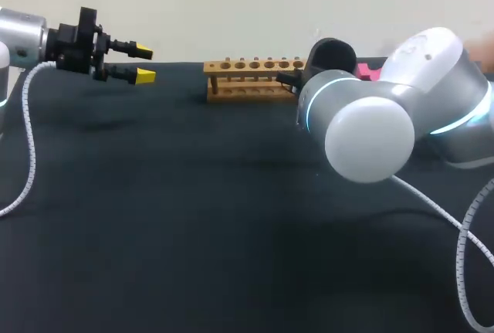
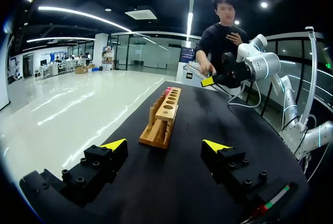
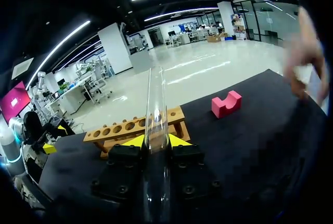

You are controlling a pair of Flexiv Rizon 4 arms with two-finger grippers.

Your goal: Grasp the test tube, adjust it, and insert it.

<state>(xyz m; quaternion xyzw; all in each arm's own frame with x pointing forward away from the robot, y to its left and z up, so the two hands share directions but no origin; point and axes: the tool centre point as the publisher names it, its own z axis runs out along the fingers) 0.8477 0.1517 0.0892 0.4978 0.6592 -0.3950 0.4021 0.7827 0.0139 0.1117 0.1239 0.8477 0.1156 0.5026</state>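
Clamping the clear glass test tube (image 3: 156,99) between its yellow tips, the right pincer (image 3: 155,142) aims it ahead toward the light wooden holed rack (image 3: 136,129). Grasping appears done; uprighting it over a hole likely follows, while the left pincer (image 1: 140,64) hangs wide open.

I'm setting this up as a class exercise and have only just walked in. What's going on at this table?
The right arm's claw is shut on a clear test tube, which points out ahead of its fingers toward the wooden rack on the black table. The tube is not yet inserted, and the holes that show look empty. The left claw is open and holds nothing, off to the rack's left. A pink block lies beside the rack.
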